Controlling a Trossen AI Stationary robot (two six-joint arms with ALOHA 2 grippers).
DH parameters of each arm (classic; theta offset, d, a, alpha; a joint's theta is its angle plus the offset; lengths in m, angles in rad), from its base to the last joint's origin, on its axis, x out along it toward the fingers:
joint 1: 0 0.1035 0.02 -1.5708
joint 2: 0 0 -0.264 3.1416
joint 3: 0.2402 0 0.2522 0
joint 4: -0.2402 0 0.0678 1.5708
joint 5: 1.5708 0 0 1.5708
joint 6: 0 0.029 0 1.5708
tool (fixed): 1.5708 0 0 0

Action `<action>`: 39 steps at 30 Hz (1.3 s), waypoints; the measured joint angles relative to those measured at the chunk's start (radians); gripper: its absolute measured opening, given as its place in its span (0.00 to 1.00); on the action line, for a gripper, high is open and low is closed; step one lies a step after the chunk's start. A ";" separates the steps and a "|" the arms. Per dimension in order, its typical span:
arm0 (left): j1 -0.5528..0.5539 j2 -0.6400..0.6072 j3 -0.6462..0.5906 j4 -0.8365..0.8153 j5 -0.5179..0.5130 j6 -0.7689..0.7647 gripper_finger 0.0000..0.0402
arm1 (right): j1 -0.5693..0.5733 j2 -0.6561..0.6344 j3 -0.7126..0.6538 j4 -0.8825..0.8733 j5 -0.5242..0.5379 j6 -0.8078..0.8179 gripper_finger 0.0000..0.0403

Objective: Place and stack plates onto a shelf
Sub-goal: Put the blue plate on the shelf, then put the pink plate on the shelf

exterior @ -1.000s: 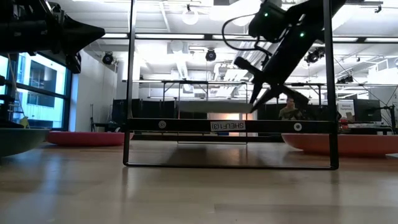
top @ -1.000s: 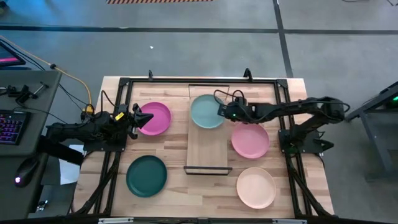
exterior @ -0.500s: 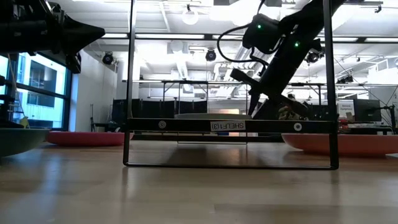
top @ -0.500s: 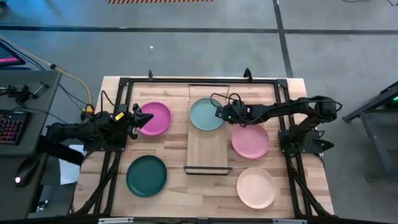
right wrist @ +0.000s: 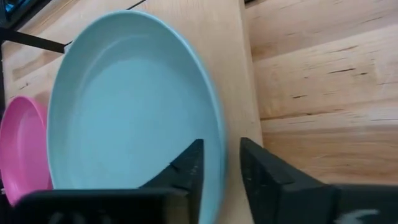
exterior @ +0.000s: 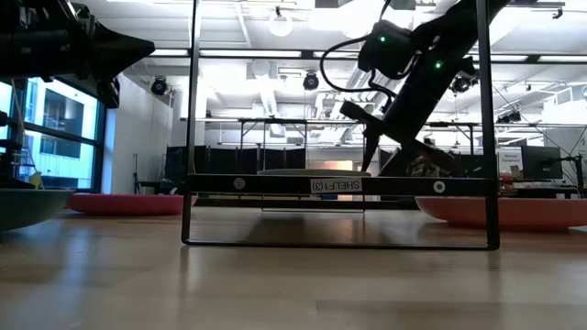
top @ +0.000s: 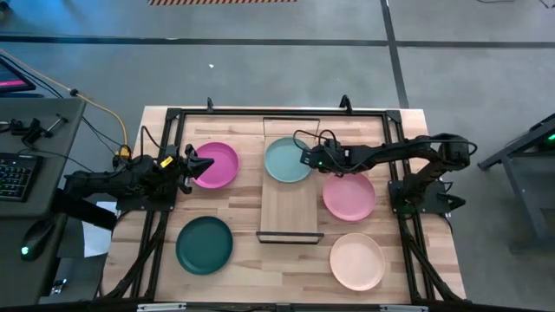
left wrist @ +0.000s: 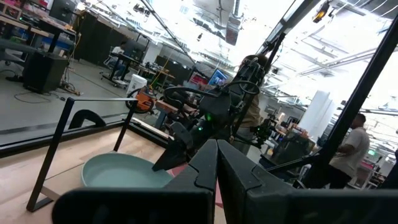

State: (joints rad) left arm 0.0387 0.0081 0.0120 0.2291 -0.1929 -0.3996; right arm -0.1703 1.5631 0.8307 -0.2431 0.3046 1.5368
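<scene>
The pale teal plate (top: pixel 284 159) lies flat on the far part of the light wood shelf (top: pixel 290 212). My right gripper (top: pixel 303 159) is open at the plate's right rim. In the right wrist view (right wrist: pixel 221 144), one finger stands over the plate's inside and one outside the rim. My left gripper (top: pixel 192 164) is shut and hangs above the table at the left rim of the magenta plate (top: pixel 218 165), which lies left of the shelf. The dark green plate (top: pixel 205 245), the light pink plate (top: pixel 349 197) and the cream plate (top: pixel 356 261) lie on the tabletop.
A black wire frame (exterior: pixel 194 119) stands around the shelf. Black rails (top: pixel 165 208) run along both sides of the table. The shelf's near half is bare board. A desk with a keyboard (top: pixel 13 178) stands left of the table. People show in the room beyond.
My right gripper has come down and moved a little toward the table's left, carrying the teal plate. The plate was held above the shelf a second ago and now lies flat on its far part. My left arm has kept still.
</scene>
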 joint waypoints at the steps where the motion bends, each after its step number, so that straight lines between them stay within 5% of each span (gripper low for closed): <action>1: 0.000 0.000 0.000 0.000 0.000 0.000 0.00 | 0.000 -0.001 0.000 -0.007 0.000 -0.001 0.25; 10: 0.000 0.000 0.000 -0.001 0.000 0.001 0.00 | -0.058 -0.136 -0.001 -0.183 -0.019 -0.176 0.44; 18: 0.000 0.000 0.000 0.000 0.000 0.000 0.00 | -0.120 -0.466 -0.001 -0.468 -0.047 -0.490 0.46; 23: 0.000 0.000 0.000 0.000 0.000 0.000 0.00 | -0.075 -0.605 -0.001 -0.575 -0.107 -0.555 0.46; 33: 0.000 0.000 0.000 0.000 0.000 0.000 0.00 | 0.119 -0.725 -0.023 -0.564 -0.006 -0.689 0.46; 39: 0.000 0.000 0.000 0.000 0.000 0.000 0.00 | 0.163 -0.789 -0.157 -0.419 -0.090 -0.779 0.46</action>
State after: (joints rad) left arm 0.0387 0.0082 0.0119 0.2287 -0.1932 -0.3996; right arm -0.0069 0.7742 0.6735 -0.6620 0.2149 0.7578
